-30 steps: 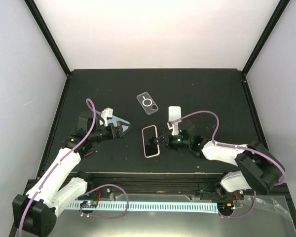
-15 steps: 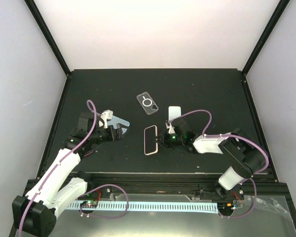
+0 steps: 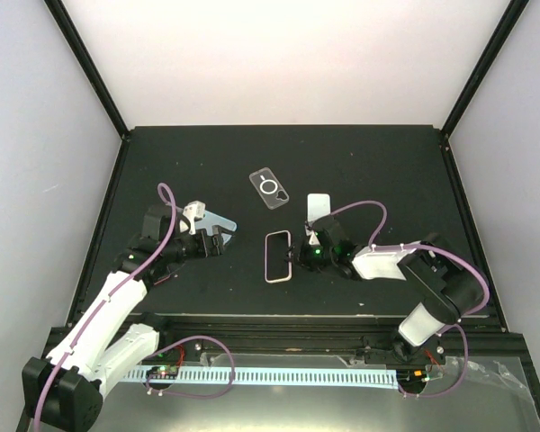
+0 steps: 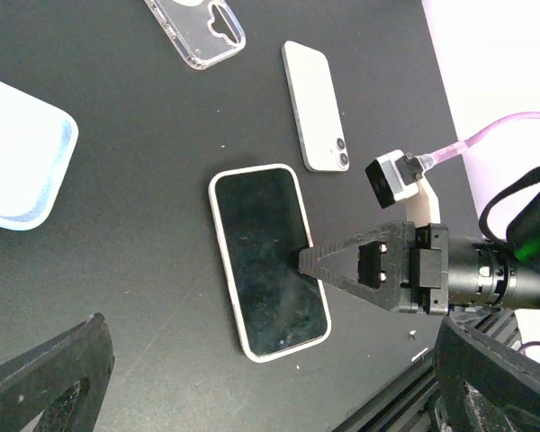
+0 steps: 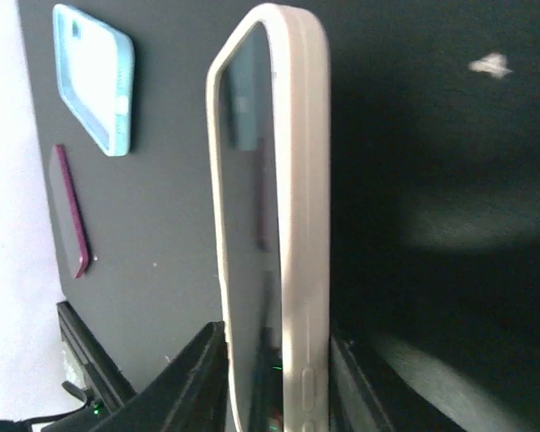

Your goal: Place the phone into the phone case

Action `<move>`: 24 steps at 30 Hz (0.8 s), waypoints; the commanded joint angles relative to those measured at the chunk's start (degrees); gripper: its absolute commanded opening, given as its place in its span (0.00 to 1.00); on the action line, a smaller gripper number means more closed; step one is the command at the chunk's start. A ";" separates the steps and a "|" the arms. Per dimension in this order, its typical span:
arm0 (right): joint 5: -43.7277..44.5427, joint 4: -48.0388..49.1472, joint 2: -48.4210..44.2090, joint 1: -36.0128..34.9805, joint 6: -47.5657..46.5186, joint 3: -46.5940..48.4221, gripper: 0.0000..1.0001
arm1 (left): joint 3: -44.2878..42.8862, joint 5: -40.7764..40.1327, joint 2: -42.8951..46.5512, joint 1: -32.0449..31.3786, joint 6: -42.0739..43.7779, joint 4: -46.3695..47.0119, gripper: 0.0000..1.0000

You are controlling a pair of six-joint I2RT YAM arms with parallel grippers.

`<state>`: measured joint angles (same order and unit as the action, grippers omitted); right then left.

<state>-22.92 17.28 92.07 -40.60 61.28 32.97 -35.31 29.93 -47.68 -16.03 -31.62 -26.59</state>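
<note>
Phone (image 3: pixel 278 256): near the front middle of the surface (image 3: pixel 387 171), dark screen up with a pale rim round it. Its 3 o'clock long edge is between the right hand's fingers.
Right hand (image 3: pixel 297 256): opening, no longer pinching the phone's edge, one finger over the glass and one at its back.
Left hand (image 3: pixel 214 243): spread wide and holding nothing, at the phone's 9 o'clock, just beside a light blue case (image 3: pixel 218 220).
Clear case (image 3: pixel 269 188): at the phone's 12 o'clock, well apart from it. A white phone (image 3: pixel 319 206) lies back-up at 1 o'clock.
Handling: I judge it stiff, fairly weighty, with slick and breakable glass. An edge pinch looks thin, so a hold across both long edges seems safer.
Left wrist view: shows the upper finger (image 4: pixel 351 263) lapping over the screen.
Right wrist view: shows the rim edge-on with its side buttons. I cannot tell whether that edge is lifted.
</note>
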 commanded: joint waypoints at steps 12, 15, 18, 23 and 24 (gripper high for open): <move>17.48 -25.65 -8.48 1.46 -18.65 11.66 0.68 | -0.34 -7.75 -2.88 0.55 -1.84 -2.40 0.99; 21.91 -30.07 -8.15 2.17 -22.57 14.67 0.75 | 0.41 -8.28 -4.39 0.88 -3.33 -0.82 0.99; 26.26 -33.83 -6.49 2.91 -24.79 18.02 0.88 | 1.75 -10.40 -6.17 1.74 -6.54 1.45 0.98; 29.20 -35.64 -5.71 4.42 -26.68 20.34 0.93 | 3.64 -14.19 -10.07 4.43 -13.98 6.20 0.83; 29.11 -35.65 -5.87 4.51 -26.98 20.43 0.93 | 3.89 -14.35 -10.98 4.72 -15.08 7.38 0.81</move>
<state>1.50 -14.85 85.60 -36.95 37.82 51.88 -32.45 19.51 -56.10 -12.99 -40.10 -24.56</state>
